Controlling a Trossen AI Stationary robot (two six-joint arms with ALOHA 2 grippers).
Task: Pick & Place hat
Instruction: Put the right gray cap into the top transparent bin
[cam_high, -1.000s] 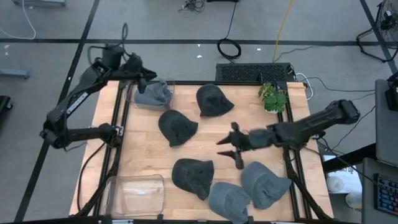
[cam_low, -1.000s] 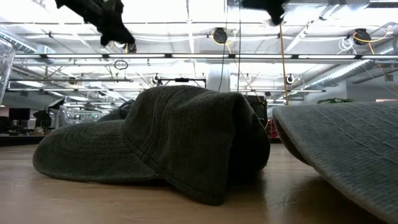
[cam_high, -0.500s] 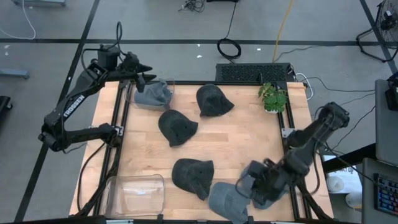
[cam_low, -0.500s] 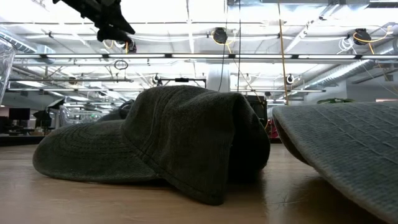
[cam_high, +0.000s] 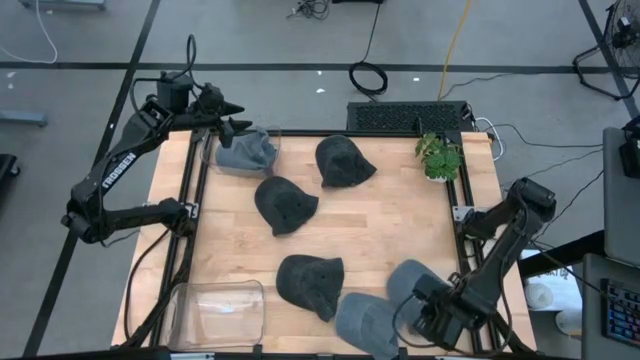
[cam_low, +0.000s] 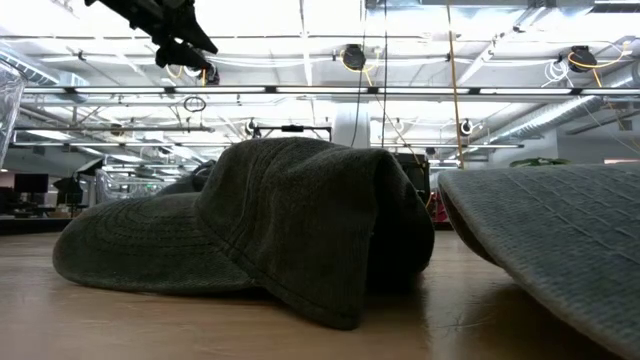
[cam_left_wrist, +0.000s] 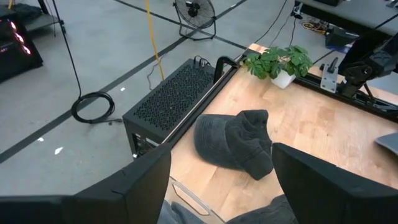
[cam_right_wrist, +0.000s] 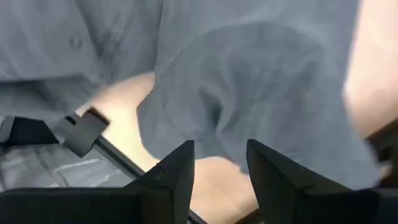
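Note:
Several hats lie on the wooden table: dark ones (cam_high: 285, 205), (cam_high: 343, 160), (cam_high: 310, 283) and grey ones (cam_high: 368, 322), (cam_high: 412, 280). A light grey hat (cam_high: 245, 152) lies in a clear bin (cam_high: 208, 150) at the far left corner. My left gripper (cam_left_wrist: 221, 186) hangs open above that bin, high in the low view (cam_low: 185, 45). My right gripper (cam_high: 425, 312) is low at the near right corner. It is open with a narrow gap (cam_right_wrist: 221, 163) over the edge of the near right grey hat (cam_right_wrist: 261, 81). My right gripper comes down on the near right grey hat from above, its two fingers (cam_right_wrist: 180, 171) on either side of the hat's edge (cam_right_wrist: 217, 140). Whether they touch the cloth I cannot tell.
An empty clear bin (cam_high: 220, 310) stands at the near left corner. A potted plant (cam_high: 438, 155) and a black box (cam_high: 410, 117) sit at the far right edge. Black rails (cam_high: 195, 200) frame the table. Bare wood lies in the middle right (cam_high: 410, 215).
My right arm has swung from the table's middle toward the near right corner and gone down over the grey hat there. My left gripper has opened above the far left bin, where the light grey hat lies still.

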